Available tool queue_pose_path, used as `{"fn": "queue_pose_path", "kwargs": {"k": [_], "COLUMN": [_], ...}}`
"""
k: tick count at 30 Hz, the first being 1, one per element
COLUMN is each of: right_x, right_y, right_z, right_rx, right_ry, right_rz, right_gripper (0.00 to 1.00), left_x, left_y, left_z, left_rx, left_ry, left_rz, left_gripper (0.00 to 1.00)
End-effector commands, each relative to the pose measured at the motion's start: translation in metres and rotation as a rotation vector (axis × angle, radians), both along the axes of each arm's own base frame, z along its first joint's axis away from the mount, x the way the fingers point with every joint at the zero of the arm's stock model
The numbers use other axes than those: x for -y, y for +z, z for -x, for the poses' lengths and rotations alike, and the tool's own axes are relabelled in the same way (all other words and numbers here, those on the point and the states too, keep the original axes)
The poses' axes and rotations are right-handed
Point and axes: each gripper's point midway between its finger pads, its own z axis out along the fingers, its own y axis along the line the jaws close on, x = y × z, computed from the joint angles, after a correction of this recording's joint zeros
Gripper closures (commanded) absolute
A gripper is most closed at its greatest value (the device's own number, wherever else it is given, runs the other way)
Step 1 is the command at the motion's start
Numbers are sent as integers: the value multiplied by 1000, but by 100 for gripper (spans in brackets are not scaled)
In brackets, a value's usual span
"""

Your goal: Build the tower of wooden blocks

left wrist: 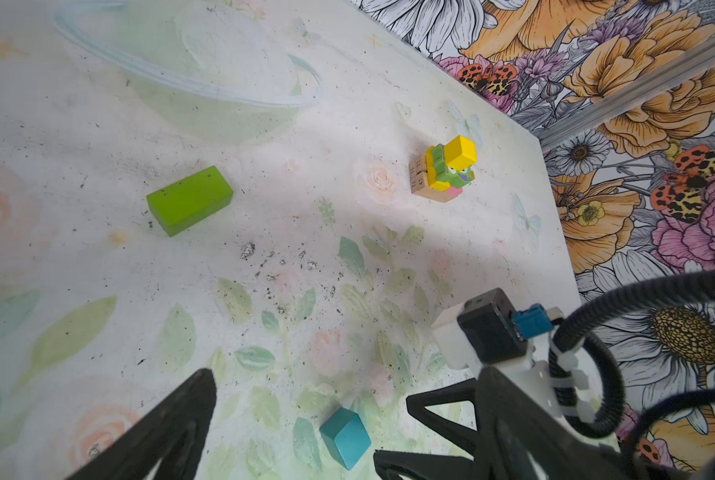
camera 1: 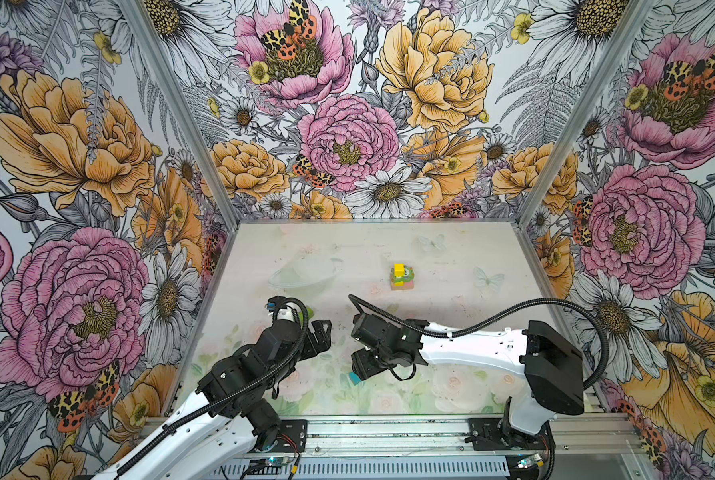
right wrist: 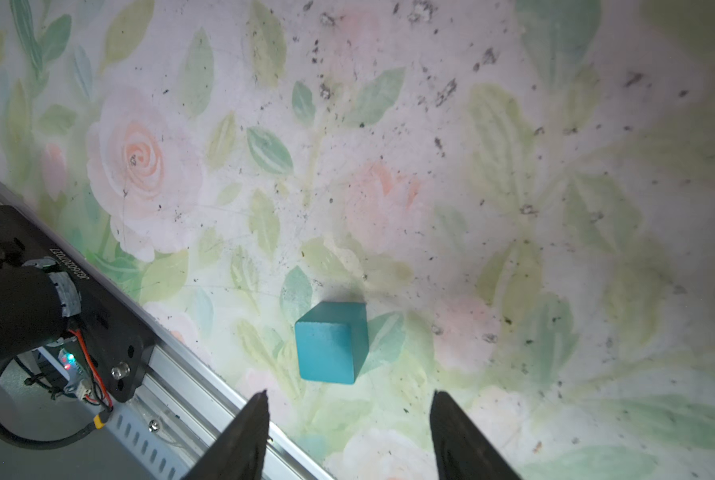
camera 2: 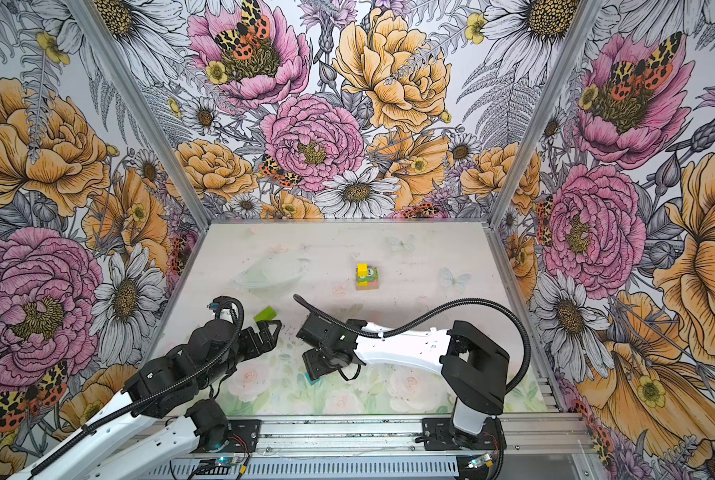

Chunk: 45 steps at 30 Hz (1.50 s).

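Both empty, left claw (left wrist: 308,386) wide, right claw (right wrist: 349,392) half-spread, hiding most of teal cube (camera 1: 353,377) from above

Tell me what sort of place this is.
Most likely a robot test cell, not a home: floral-print walls box in a tabletop, the left arm and right arm are mounted on an aluminium rail, and a lime green block and teal cube lie loose.
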Motion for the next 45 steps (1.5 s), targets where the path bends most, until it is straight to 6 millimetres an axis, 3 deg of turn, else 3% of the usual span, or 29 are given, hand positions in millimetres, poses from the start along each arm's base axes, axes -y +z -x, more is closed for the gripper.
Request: {"fn": "queue_pose_path", "kwargs": {"k": [1,20,33,45], "right_x": [-8,-18,-22,-24], "right_y": [-12,-34,-34,-32], "right_z": [3,8,4,1], "right_rx": [-9,-17,-8,5], "right_ry": [-2,30,34,35], "right_rz": [-6,39,38,40], "right_gripper": [37,46,48,57], "left_x": [-2,-9,-15,-16], "left_y": [-5,-4,-3,0], "left_z": [4,7,10,10], "left_rx": [-22,-16,-10,-3], "left_ry": [1,21,36,38], "left_rz": [6,9,13,17], "left_gripper": [1,1,1,1]}}
